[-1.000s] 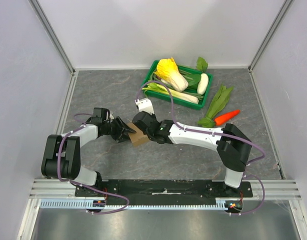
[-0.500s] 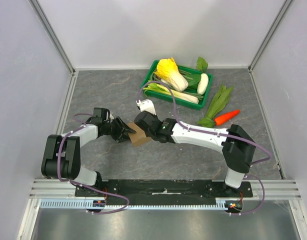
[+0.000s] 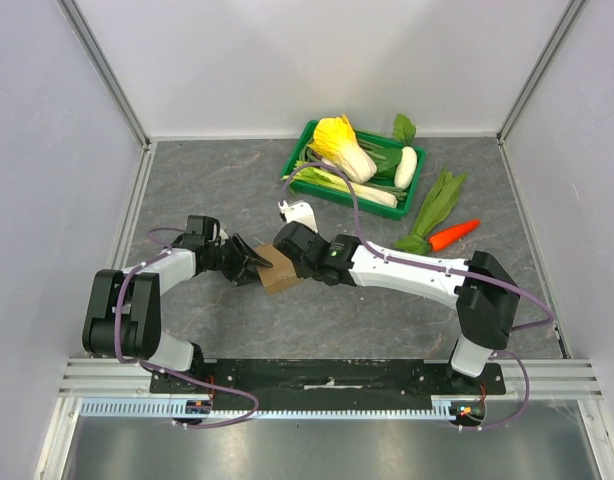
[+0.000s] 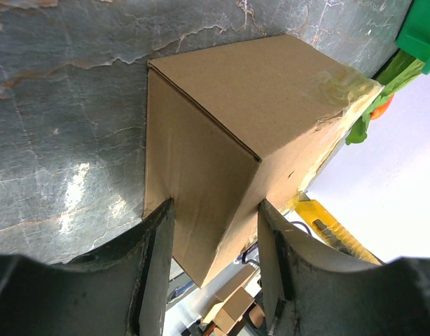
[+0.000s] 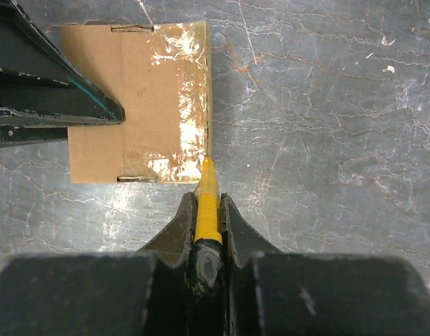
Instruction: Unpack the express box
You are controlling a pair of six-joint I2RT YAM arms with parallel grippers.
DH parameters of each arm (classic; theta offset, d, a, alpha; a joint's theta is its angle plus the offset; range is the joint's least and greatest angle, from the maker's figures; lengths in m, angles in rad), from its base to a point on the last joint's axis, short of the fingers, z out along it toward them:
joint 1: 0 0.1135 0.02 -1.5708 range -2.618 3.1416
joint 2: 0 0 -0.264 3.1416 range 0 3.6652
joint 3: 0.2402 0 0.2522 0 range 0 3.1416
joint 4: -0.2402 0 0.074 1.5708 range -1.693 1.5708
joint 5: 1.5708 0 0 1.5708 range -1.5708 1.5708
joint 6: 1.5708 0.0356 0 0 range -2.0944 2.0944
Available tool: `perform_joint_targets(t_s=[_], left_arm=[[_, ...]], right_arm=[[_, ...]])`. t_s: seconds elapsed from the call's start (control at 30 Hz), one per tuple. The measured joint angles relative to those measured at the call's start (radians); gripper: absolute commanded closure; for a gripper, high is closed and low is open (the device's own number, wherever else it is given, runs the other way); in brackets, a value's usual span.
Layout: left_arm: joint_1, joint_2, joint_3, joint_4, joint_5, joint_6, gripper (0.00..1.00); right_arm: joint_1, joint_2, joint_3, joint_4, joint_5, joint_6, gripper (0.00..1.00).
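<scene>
The express box (image 3: pixel 279 271) is a small brown cardboard box lying on the grey table, with clear tape (image 5: pixel 180 91) across its closed flap. My left gripper (image 3: pixel 253 262) is shut on the box's left end; in the left wrist view (image 4: pixel 215 234) its fingers (image 4: pixel 153 266) press on two faces of the box (image 4: pixel 229 126). My right gripper (image 3: pixel 293 247) is shut on a yellow utility knife (image 5: pixel 207 199). The knife's tip touches the taped right edge of the box (image 5: pixel 148 112). The left fingers (image 5: pixel 54 105) show over the box's left side.
A green crate (image 3: pixel 303 138) of vegetables stands at the back right. Leafy greens (image 3: pixel 437 205) and a carrot (image 3: pixel 454 233) lie loose on the table to its right. Walls close in the left, back and right sides.
My right arm has shifted slightly to the right, drawing the knife along the box's taped edge. The left gripper and the box have stayed put.
</scene>
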Motion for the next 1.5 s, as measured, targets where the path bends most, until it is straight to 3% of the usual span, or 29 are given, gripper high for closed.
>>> perform_joint_targets(t_s=[0.7, 1.0, 1.1, 1.13, 1.17, 1.2, 1.23, 1.33, 1.5], left_arm=[[0.000, -0.002, 0.002, -0.007, 0.000, 0.000, 0.98], [0.000, 0.003, 0.019, -0.016, -0.023, 0.000, 0.98], [0.000, 0.005, 0.026, -0.023, -0.022, 0.006, 0.84], [0.000, 0.005, 0.026, -0.023, -0.022, 0.008, 0.71], [0.000, 0.003, 0.027, -0.023, -0.021, 0.010, 0.66], [0.000, 0.000, 0.027, -0.022, -0.021, 0.012, 0.52], [0.000, -0.008, 0.027, -0.023, -0.023, 0.015, 0.46], [0.003, -0.061, 0.025, -0.034, -0.061, 0.031, 0.38], [0.009, -0.234, 0.028, -0.057, -0.093, 0.076, 0.36]], right_arm=[[-0.001, -0.020, 0.000, -0.019, -0.010, 0.026, 1.00], [0.010, -0.177, 0.000, -0.014, 0.015, 0.023, 1.00], [0.012, -0.210, 0.000, -0.006, 0.030, 0.023, 1.00], [0.012, -0.212, 0.000, -0.005, 0.038, 0.023, 1.00], [0.011, -0.212, 0.000, -0.004, 0.048, 0.022, 1.00], [0.011, -0.212, 0.000, -0.003, 0.058, 0.020, 1.00], [0.010, -0.211, 0.000, -0.003, 0.067, 0.018, 1.00], [-0.005, -0.210, 0.000, 0.024, 0.085, 0.000, 1.00], [-0.080, -0.166, 0.001, 0.138, 0.048, -0.054, 1.00]])
